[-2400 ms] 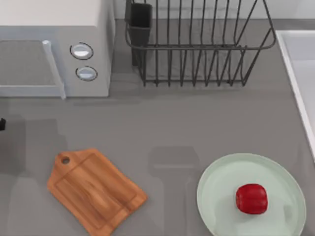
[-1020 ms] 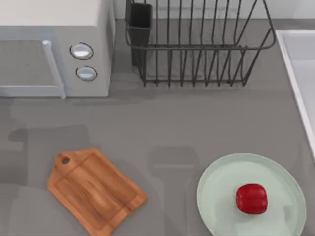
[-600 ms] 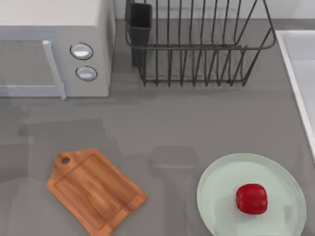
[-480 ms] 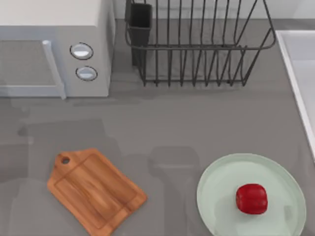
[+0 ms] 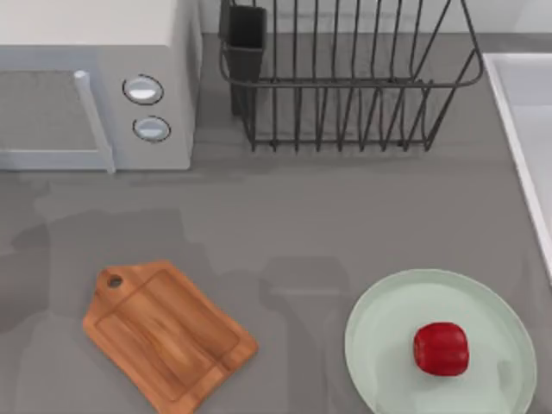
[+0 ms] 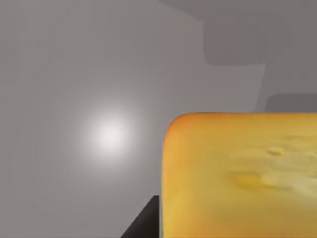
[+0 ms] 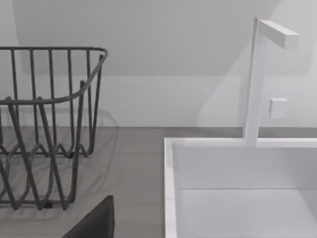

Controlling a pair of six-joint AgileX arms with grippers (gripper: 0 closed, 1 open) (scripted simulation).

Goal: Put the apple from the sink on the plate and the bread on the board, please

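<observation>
Grey countertop (image 5: 328,216), matte, runs under everything.

White boxy microwave (image 5: 95,82) with two round dials, at the far left corner, well beyond the board's handle end.

Dark wire dish rack (image 5: 345,78) with a black cutlery cup at its near-left corner, just right of the microwave, far side of the counter. From the right wrist camera the rack (image 7: 47,124) stands beside the sink.

White-rimmed, pale grey straight-edged sink (image 5: 526,129) at the right edge of the counter, right of the rack and beyond the plate. The right wrist view looks at its basin (image 7: 237,173), with a white angular tap (image 7: 260,74) rising behind the rim.

Large round pale green plate (image 5: 388,328) with a shallow rim, near edge of the counter, well right of the board.

Rectangular brown wooden cutting board (image 5: 168,335), grooved border, holed handle end pointing up-left. It lies askew, apart from the plate, its surface bare.

Cube-like golden-yellow bread loaf (image 6: 242,173), pale dots on its face, sits very close to the left wrist camera, with blank grey surface behind it. Cannot tell whether the left gripper is clenched on it or released; a dark sliver shows beside the loaf.

Small glossy red apple (image 5: 441,348), rounded and slightly blocky, rests on the plate, right of centre.

Right gripper: cannot tell its state; one dark corner shows low in its wrist view.
</observation>
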